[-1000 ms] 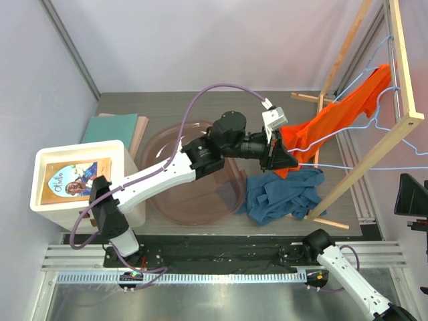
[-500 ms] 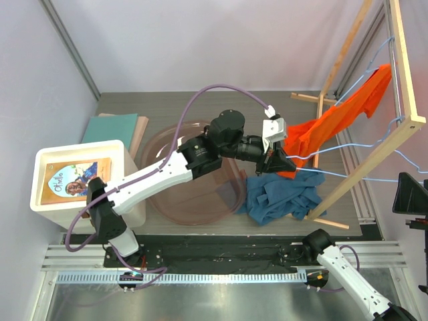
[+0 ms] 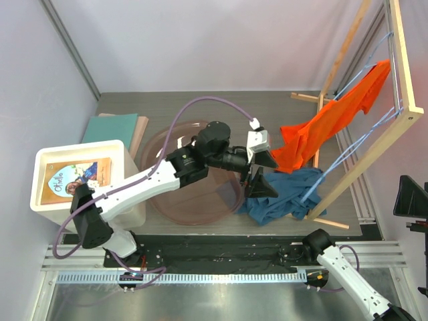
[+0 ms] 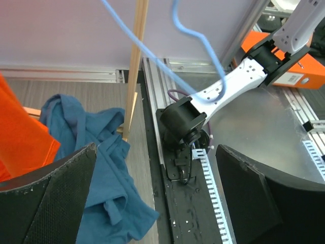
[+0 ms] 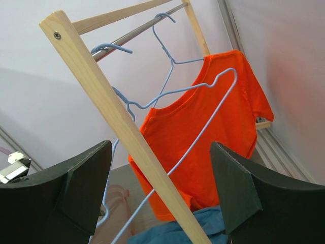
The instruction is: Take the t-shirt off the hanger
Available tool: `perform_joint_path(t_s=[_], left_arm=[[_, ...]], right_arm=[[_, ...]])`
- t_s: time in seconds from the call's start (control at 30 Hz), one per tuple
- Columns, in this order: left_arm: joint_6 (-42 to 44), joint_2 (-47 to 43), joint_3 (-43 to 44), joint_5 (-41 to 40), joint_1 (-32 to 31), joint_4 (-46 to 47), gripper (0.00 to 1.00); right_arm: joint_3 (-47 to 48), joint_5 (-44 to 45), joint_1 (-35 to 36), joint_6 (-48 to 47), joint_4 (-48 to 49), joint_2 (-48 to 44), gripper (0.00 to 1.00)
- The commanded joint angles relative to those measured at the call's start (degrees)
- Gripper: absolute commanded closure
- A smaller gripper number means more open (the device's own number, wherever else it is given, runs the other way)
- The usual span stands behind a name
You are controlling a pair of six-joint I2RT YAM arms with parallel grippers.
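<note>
Lab cell: aluminium rails (image 3: pixel 200 254), plain white walls (image 3: pixel 200 40).

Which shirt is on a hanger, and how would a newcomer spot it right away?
Start at the wooden rack on the right side of the table. From its metal rail, an orange t-shirt hangs on a blue wire hanger. Unlike the blue t-shirt crumpled on the table below, it is bright orange and draped from the rail.

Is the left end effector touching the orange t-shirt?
Cannot tell. Top view: the open left end effector lies beside the orange t-shirt; no plain gap or contact.
</note>
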Motion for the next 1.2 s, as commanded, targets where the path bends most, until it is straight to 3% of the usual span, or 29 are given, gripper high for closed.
perform_joint_path(t_s=[0.0, 0.13, 0.27, 0.3, 0.43, 0.63, 0.83, 1.07, 1.17], left_arm=[[-5.8, -8.2, -4.5, 1.4, 1.7, 7.6, 0.00], [-9.7, -14.4, -11.1, 0.1, 2.4, 9.4, 0.00], [-15.1, -17.5, -14.6, -11.9, 2.5, 3.3, 0.00], [-17.0, -17.1, -14.5, -19.8, 2.5, 1.3, 0.00], [-26.3, -10.5, -13.9, -32.7, 2.4, -4.1, 0.04], [-21.6, 2.0, -7.5, -43.7, -1.9, -8.0, 0.07], [-10.2, 10.1, -7.2, -42.2, -5.1, 1.1, 0.09], [-8.3, 13.7, -11.0, -36.6, -7.1, 10.4, 0.00], [-7.5, 16.8, -9.2, -39.9, -8.4, 8.7, 0.00]], right_arm=[[-0.8, 1.1, 0.6, -1.1, 1.8, -1.2, 0.17], [-0.7, 0.9, 0.6, -1.1, 1.9, -1.5, 0.17], [-1.8, 0.5, 1.0, -1.4, 2.4, -2.3, 0.17], [-2.2, 0.3, 1.0, -1.4, 2.4, -2.5, 0.17], [-4.5, -0.2, 1.0, -1.6, 3.2, -4.1, 0.17], [-6.1, -1.5, 1.3, -1.3, 3.7, -5.1, 0.17], [-5.7, -2.4, 1.7, -1.6, 3.3, -6.1, 0.17], [-5.3, -2.1, 1.7, -0.4, 1.3, -6.8, 0.17], [-5.6, -2.3, 1.7, -0.4, 1.3, -7.2, 0.17]])
